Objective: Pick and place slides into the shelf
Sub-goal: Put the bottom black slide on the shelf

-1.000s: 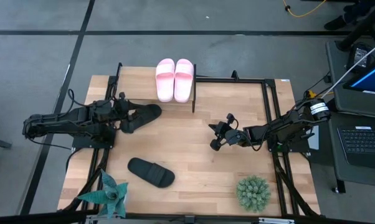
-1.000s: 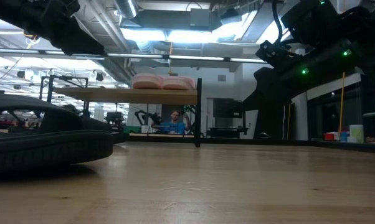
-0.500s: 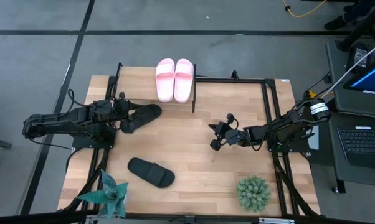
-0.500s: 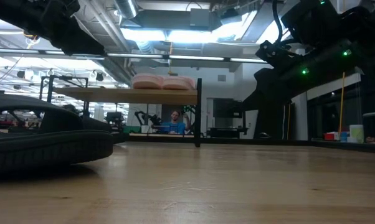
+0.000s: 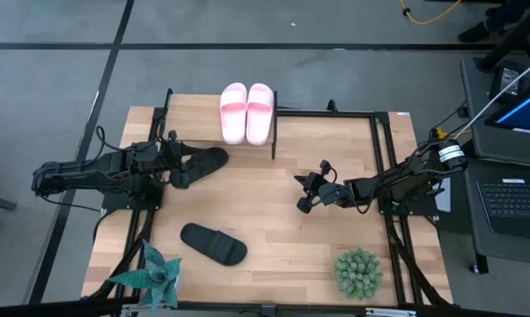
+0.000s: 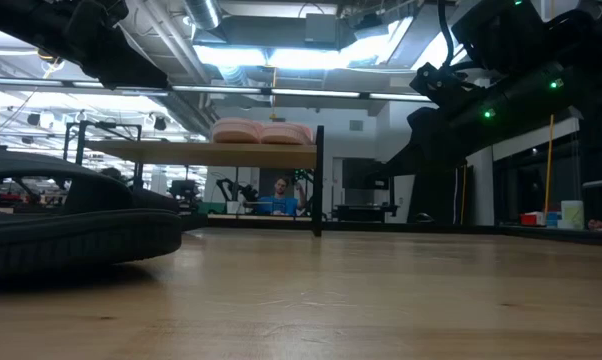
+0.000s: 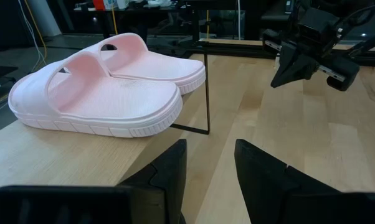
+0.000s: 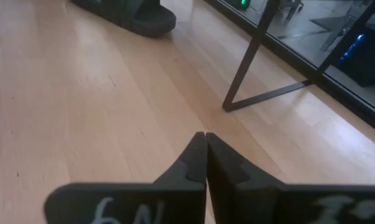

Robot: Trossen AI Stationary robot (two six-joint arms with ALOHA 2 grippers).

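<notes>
Pink pair (image 5: 246, 113) already sits side by side on the shelf (image 5: 195, 119), at its right end by the black leg. Left gripper (image 5: 179, 165) is above the near end of one black slide (image 5: 203, 164), which lies on the table just in front of the shelf. Wrist view shows its fingers (image 7: 169, 171) parted with only tabletop between them; they hover well above the slide, so nothing is gripped yet. Second black slide (image 5: 214, 243) lies well apart, toward the front edge near a spiky plant (image 5: 155, 273). Right gripper (image 5: 304, 192) waits mid-table, fingers pressed together, holding nothing. Step in hand: third slide pickup. Next: grip, lift and carry it to the bare plank left of the pink pair. Nothing has shifted since the earlier frames; both arms motionless.
</notes>
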